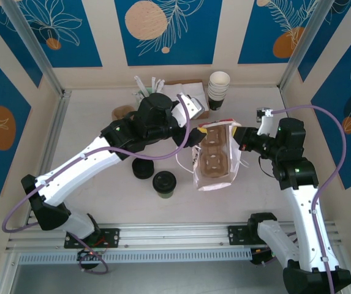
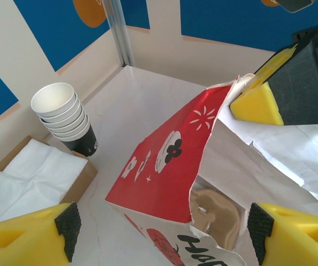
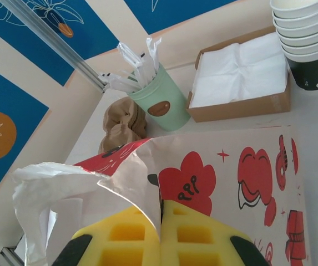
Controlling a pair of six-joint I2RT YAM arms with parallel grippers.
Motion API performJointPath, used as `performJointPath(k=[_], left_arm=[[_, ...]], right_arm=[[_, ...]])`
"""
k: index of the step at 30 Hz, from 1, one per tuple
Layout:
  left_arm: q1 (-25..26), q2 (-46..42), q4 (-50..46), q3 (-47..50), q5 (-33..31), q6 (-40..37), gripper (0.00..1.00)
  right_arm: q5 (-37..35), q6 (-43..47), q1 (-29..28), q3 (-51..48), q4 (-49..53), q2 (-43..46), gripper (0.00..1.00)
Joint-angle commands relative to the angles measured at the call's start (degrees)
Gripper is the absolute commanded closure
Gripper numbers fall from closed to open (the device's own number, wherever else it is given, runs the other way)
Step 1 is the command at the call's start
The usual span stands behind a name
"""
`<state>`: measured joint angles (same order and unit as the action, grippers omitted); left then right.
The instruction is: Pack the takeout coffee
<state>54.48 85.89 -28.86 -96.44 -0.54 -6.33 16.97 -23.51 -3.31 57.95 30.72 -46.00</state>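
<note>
Surface: pale, marble-look desk (image 1: 101, 202), with an aluminium rail (image 1: 175, 231) along its near edge. Cream walls with blue panels (image 1: 163, 30) bearing orange discs and leaf drawings enclose it on three sides.

Nearest the rail stands the takeout coffee (image 1: 164, 183), a small dark paper cup with a round black plastic lid. It is upright on the bare desk, just left of the bag and outside it. Just beyond it is a low stack of loose black lids (image 1: 143, 168).

To the right stands a white paper bag with red print (image 1: 215, 184), its mouth facing up. A brown cardboard cup carrier (image 1: 215, 156) is visible inside.

Against the far wall:
- a mint-green cup of white wrapped sticks (image 3: 161, 100)
- a brown lumpy card item (image 3: 122, 122)
- a shallow cardboard box of white napkins (image 3: 242, 83)
- a stack of lidless cream-rimmed cups (image 1: 218, 89)

Writing: the lowest stacked cup shows "GO", cut off at the picture edge. The bag carries "PPP" in a red shape and black letters resembling "Hap", partly cut off.

Left gripper (image 2: 160, 224): jaws spread wide at the bag mouth and holding nothing. Contact with the paper cannot be determined.

Right gripper (image 3: 161, 233): jaws closed on the white upper edge of the bag mouth, pinching the paper.
</note>
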Motion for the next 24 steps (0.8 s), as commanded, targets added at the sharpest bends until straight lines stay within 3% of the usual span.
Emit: performJointPath(k=[1, 12, 16, 24], left_arm=[[-0.4, -0.3, 0.7, -0.7, -0.6, 0.4, 0.20], [-0.4, 0.9, -4.7, -3.8, -5.3, 3.0, 0.19], [-0.4, 4.0, -8.7, -6.9, -2.0, 8.5, 0.19], [0.0, 11.6, -15.6, -12.2, -5.8, 17.3, 0.27]], right_arm=[[0.1, -1.8, -0.3, 0.0, 0.1, -0.4, 1.00], [-3.7, -14.4, -0.1, 7.1, 9.9, -9.9, 1.00], [-4.2, -18.6, 0.0, 7.1, 9.5, -12.0, 1.00], [-4.3, -21.8, 0.3, 5.2, 8.7, -14.8, 1.00]])
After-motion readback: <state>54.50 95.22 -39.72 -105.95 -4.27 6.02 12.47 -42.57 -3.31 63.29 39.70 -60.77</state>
